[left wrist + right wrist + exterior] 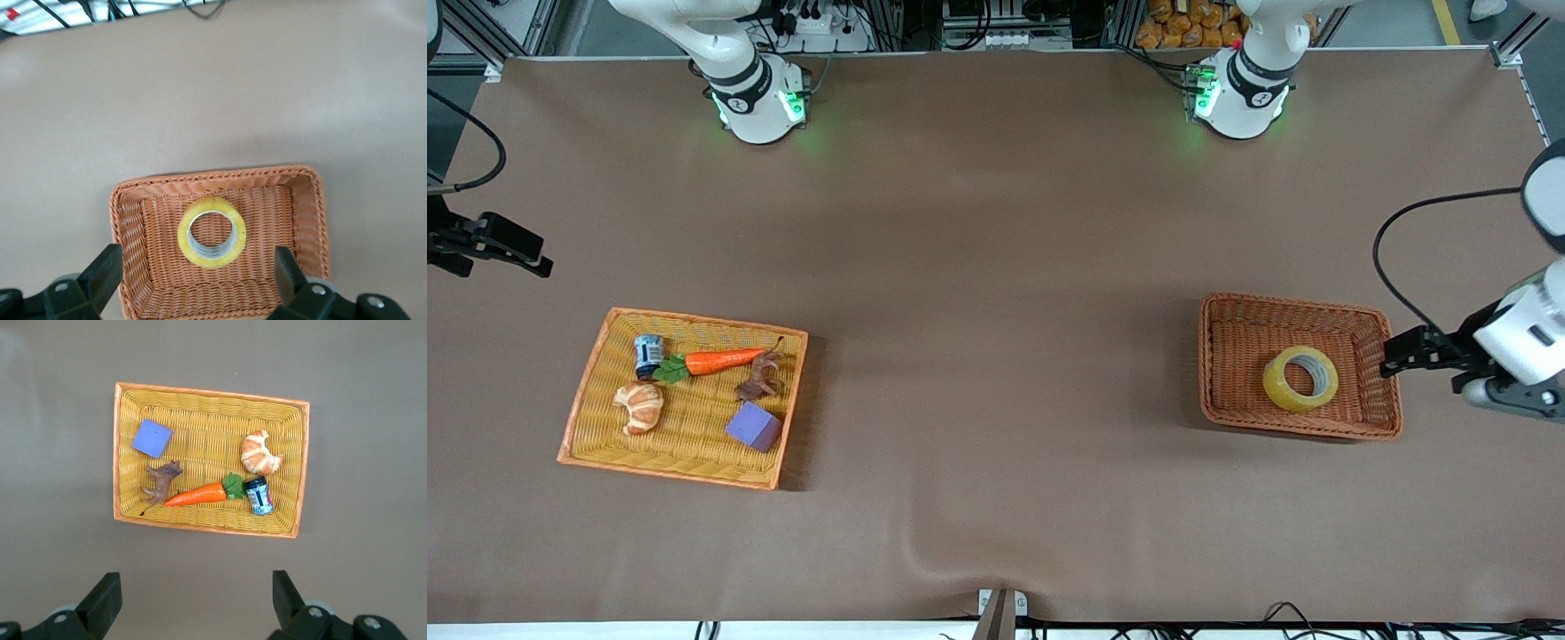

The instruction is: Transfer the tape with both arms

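Yellow wicker tray (pixel 587 391) with carrot (pixel 725 360), croissant (pixel 640 406), purple cube (pixel 754 427) lies ahead of right gripper (pixel 193 600), fingers spread, empty. Tape (pixel 1300 378) flat in brown basket (pixel 1227 311), just ahead of left gripper (pixel 197 273) fingertips, fingers wide apart, holding nothing.

We see a brown tabletop (pixel 996 267) carrying a brown wicker basket (pixel 1232 409) and a yellow tray (pixel 587 404), well apart.
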Motion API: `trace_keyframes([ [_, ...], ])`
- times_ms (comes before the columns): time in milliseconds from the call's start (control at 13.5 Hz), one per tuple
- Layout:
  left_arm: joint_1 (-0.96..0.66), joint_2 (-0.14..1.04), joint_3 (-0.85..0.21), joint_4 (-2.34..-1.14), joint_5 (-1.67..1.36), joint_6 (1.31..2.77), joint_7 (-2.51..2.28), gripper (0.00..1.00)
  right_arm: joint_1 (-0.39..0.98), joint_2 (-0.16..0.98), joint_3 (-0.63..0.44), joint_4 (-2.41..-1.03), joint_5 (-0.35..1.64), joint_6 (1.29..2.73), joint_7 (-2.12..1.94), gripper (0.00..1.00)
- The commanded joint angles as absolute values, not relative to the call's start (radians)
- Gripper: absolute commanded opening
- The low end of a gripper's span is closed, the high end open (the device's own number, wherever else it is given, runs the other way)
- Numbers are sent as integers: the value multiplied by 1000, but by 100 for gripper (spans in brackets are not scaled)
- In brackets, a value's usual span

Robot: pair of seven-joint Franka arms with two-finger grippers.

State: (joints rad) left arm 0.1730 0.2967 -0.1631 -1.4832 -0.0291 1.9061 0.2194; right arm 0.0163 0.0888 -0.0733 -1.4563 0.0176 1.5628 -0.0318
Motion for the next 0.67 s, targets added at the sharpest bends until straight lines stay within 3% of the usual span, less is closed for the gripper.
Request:
trace_keyframes([
  [0,172,235,-163,-1471,-43,1818,177,100,-11,89,-57,-1447,40,1558,-23,100],
  [594,173,92,-196,-1470,-12,1631,58,100,-11,91,-57,-1447,41,1562,-23,100],
])
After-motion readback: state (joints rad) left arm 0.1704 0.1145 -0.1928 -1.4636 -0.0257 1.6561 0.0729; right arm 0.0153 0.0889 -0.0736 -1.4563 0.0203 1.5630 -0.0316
